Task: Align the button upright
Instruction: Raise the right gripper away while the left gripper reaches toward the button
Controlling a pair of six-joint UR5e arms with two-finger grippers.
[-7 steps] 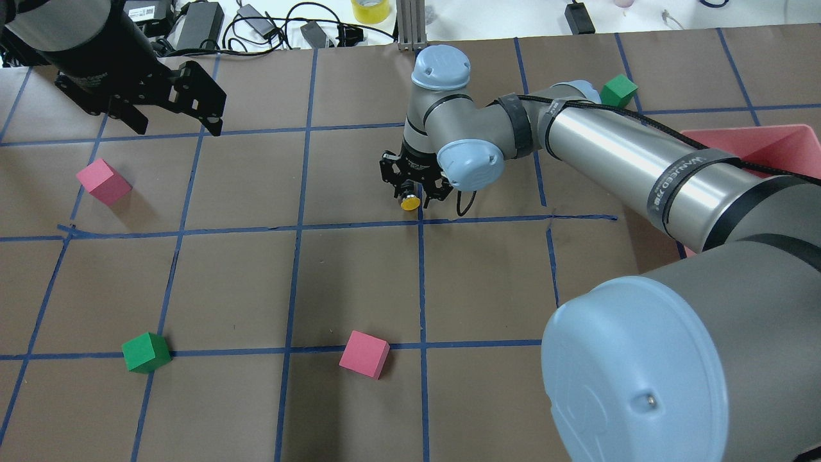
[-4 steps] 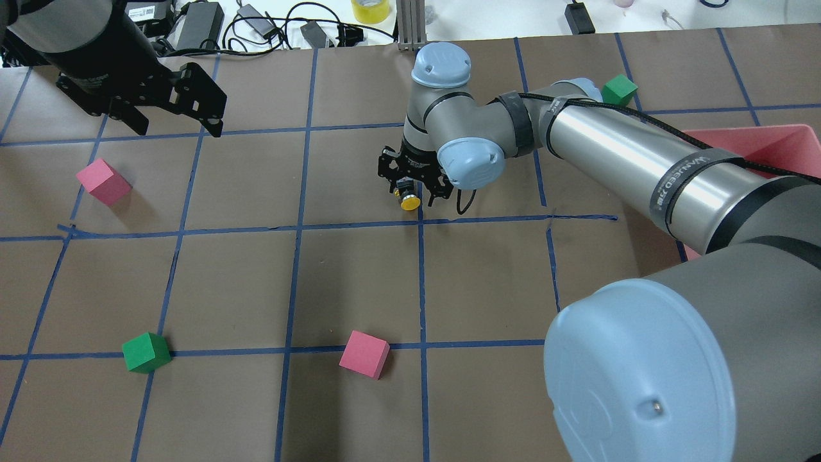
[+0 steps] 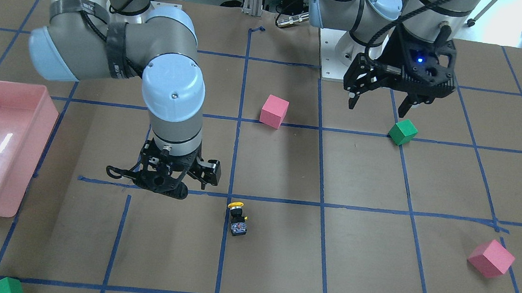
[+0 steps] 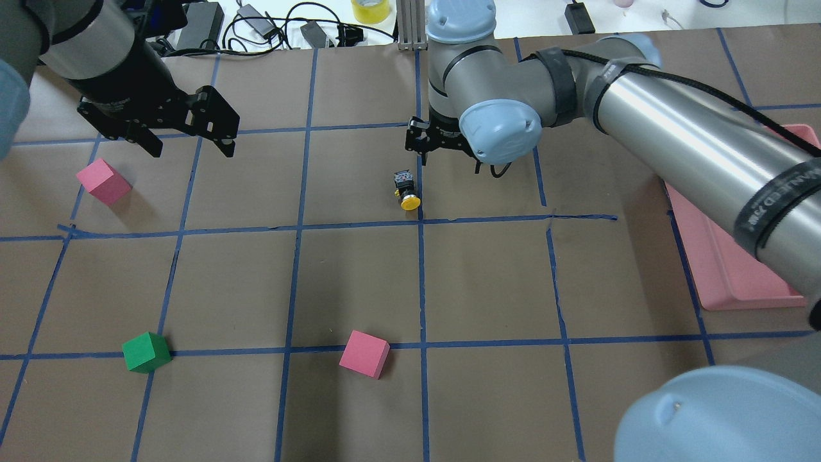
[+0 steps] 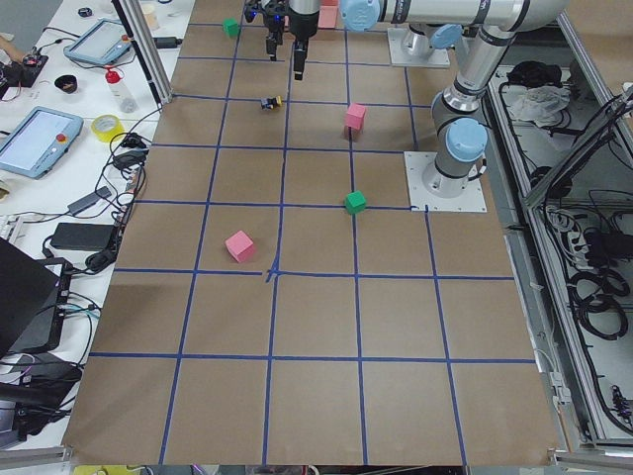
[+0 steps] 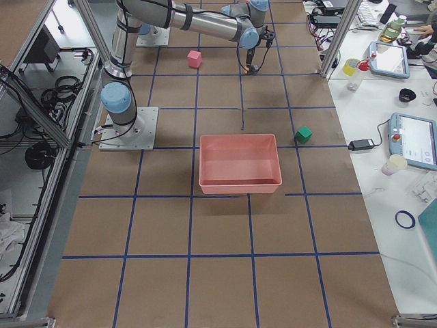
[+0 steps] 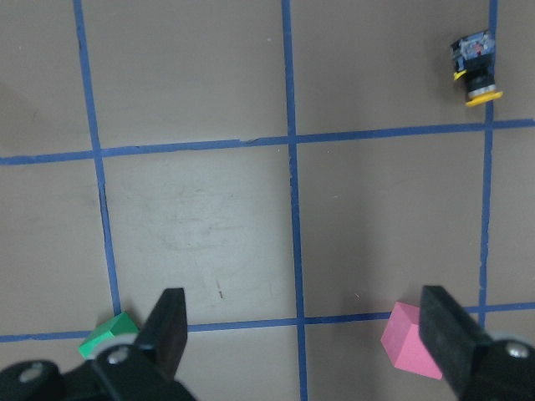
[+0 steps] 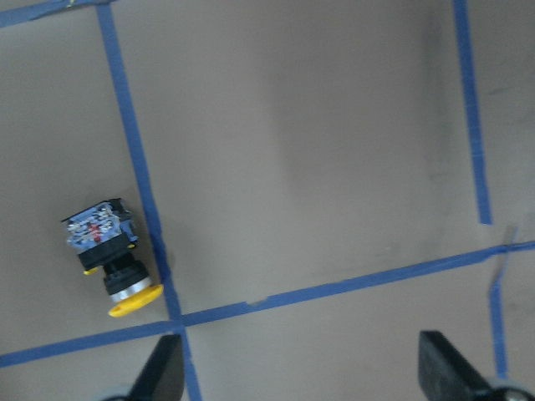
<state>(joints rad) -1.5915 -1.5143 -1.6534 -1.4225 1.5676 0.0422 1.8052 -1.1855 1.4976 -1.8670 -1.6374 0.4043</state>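
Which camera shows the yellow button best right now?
The right wrist-mounted view: the button is largest there, lying on its side, cap and contact block distinct. Left wrist, overhead and front-facing views show it small; exterior left, a speck.

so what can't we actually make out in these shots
- Button: the print on its contact block is blurred in the right wrist view, and it is too small in the exterior left view to judge its pose.
- Right arm's jaws: mostly covered by its wrist in the overhead view.
- Green cube: cut by the front-facing view's bottom edge.
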